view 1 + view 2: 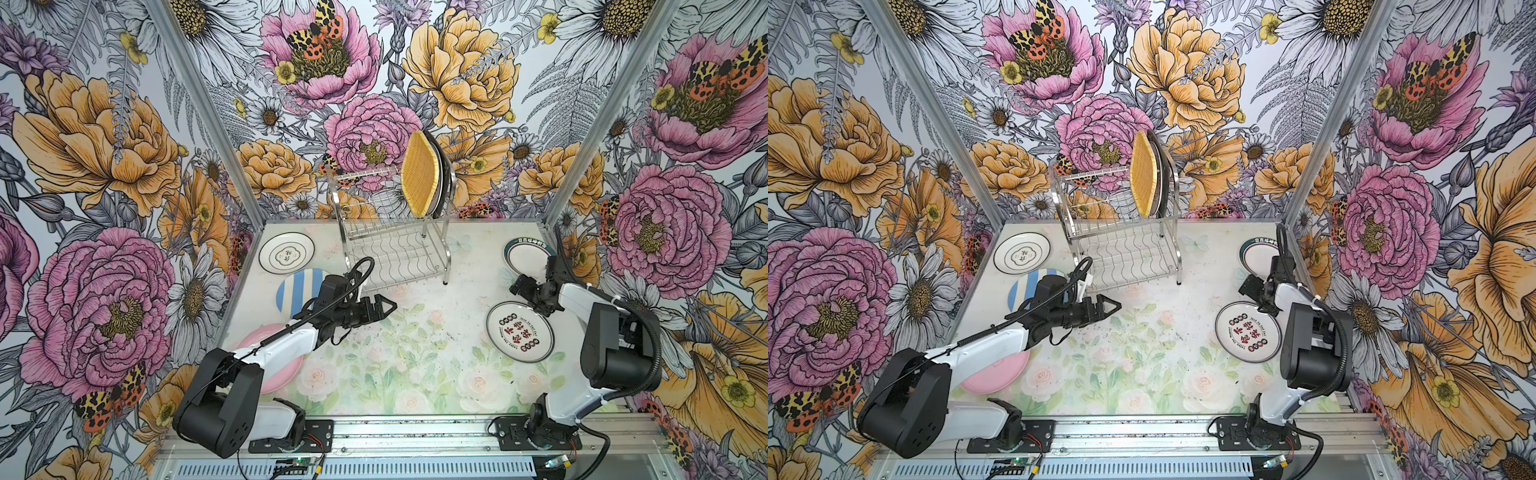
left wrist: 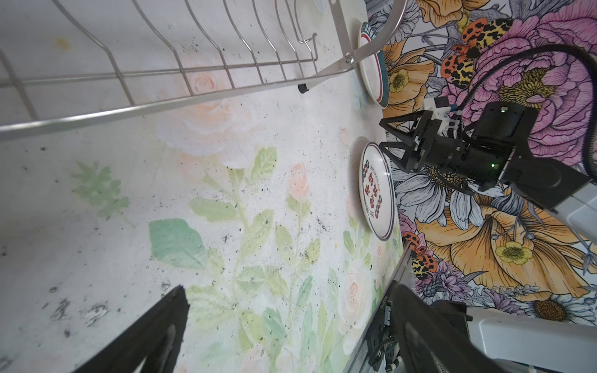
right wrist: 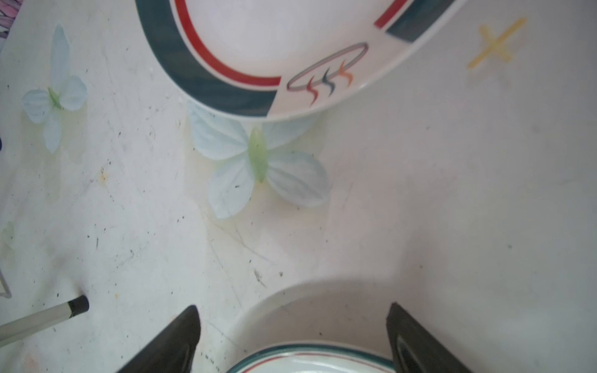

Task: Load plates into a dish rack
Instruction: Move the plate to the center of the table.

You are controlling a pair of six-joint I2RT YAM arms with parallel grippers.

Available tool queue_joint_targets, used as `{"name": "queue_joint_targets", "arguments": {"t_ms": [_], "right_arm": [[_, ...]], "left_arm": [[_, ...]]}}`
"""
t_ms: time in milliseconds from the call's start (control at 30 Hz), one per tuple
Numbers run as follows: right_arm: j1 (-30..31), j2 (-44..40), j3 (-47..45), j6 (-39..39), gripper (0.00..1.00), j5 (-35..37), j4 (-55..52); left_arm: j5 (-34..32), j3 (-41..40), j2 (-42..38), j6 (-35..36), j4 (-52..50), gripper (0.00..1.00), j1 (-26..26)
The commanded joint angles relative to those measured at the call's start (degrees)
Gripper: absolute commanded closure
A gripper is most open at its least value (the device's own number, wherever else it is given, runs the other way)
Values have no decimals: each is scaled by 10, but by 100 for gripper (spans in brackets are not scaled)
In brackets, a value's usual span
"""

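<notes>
At the back middle of the worktop, dish rack on its four legs. In its upper tier, at the right end, yellow woven-look plate upright, with dark-rimmed plates just behind.

Flat on the worktop, on the left: white plate with dark rings, striped plate and pink plate, the last two partly under the left arm. On the right: teal-rimmed plate and plate with red characters.

Wide open and holding nothing, left jaws above bare worktop in front of the rack. Also wide open and holding nothing, right jaws over the far rim of the plate with red characters, between the two right-hand plates.
</notes>
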Motion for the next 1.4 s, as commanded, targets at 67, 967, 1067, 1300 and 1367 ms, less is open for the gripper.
{"name": "queue_joint_targets", "arguments": {"t_ms": [67, 967, 1067, 1300, 1367], "right_arm": [[16, -64, -24, 24, 10, 2, -28], [-96, -99, -96, 26, 12, -67, -83], [-59, -117, -110, 51, 13, -74, -83], [88, -132, -119, 124, 12, -63, -79], [129, -135, -123, 149, 12, -60, -72]], "left_arm": [[4, -8, -7, 1, 21, 1, -4], [8, -19, -8, 0, 35, 1, 2], [8, -20, -10, -2, 35, 1, 2], [7, -23, -12, -3, 37, 1, 2], [7, -23, -13, -3, 38, 1, 2]]}}
